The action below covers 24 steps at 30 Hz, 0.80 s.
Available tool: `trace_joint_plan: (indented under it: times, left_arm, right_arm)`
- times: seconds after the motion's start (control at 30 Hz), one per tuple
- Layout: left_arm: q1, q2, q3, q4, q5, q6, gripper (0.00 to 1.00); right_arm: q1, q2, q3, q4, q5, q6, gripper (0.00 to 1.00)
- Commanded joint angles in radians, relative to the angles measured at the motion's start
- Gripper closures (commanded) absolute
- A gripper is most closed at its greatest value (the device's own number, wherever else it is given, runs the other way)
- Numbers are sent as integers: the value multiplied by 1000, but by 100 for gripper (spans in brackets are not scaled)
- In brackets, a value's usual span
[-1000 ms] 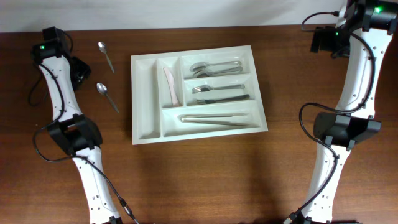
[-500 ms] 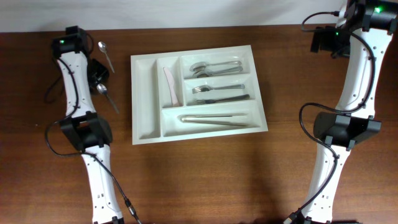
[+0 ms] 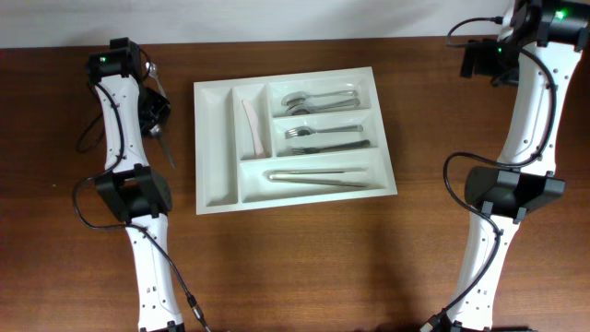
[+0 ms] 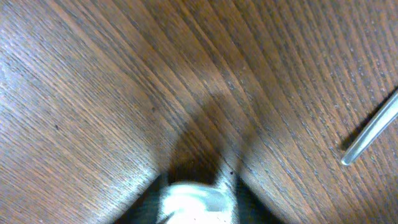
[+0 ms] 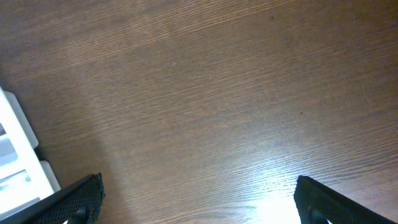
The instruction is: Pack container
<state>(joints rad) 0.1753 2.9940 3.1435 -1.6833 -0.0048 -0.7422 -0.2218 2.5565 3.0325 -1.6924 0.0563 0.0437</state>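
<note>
The white five-compartment container [image 3: 212,157] lies at the table's middle; its corner shows in the right wrist view [image 5: 15,134]. It holds a pale knife [image 3: 252,124], spoons [image 3: 318,100], forks [image 3: 323,138] and tongs [image 3: 318,175]. Its far-left compartment is bare. My left gripper [image 3: 155,111] is low on the table, left of the container. Its jaws are closing round a blurred shiny spoon bowl [image 4: 196,198]. That spoon's handle [image 3: 167,152] still lies on the wood. My right gripper [image 5: 196,199] is open and empty at the far right.
A second spoon [image 3: 151,69] lies at the back left, partly under the left arm. A handle tip, probably of that spoon, shows in the left wrist view [image 4: 370,132]. The table's back edge meets a white wall [image 3: 277,18].
My left arm swung right from the table's far-left side to the nearer spoon's bowl. The right arm and the container have not moved.
</note>
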Motion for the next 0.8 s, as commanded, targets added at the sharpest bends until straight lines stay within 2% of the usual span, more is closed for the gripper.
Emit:
trace_joint_plan:
  times: [0.0,0.17,0.2,0.27,0.3,0.77]
  left_arm:
    - [2,-38,-5,-4,-14,-1,83]
    - [2,-38,-5,-4,-19,-1,83]
    - [2,-38,-5,-4,-19,-1,85]
    - [2,-38,-5,-4,-18,-1,97]
    - [2,-38,-5,-4,-18,-1,98]
    - [2,-103,-5,-5,-18,41,98]
  right_arm:
    - [-1,-10,-4,-6,8,-10,1]
    - [-1,-10,-4,-6,8,-10,1]
    - [-1,-10,-4,-6,8,-10,1]
    - [-1,-10,-4,-6,8,-10,1]
    - [-1,-10,-4,-6,8,-10,1]
    - [-1,-10,-4,-6,8,-10,1]
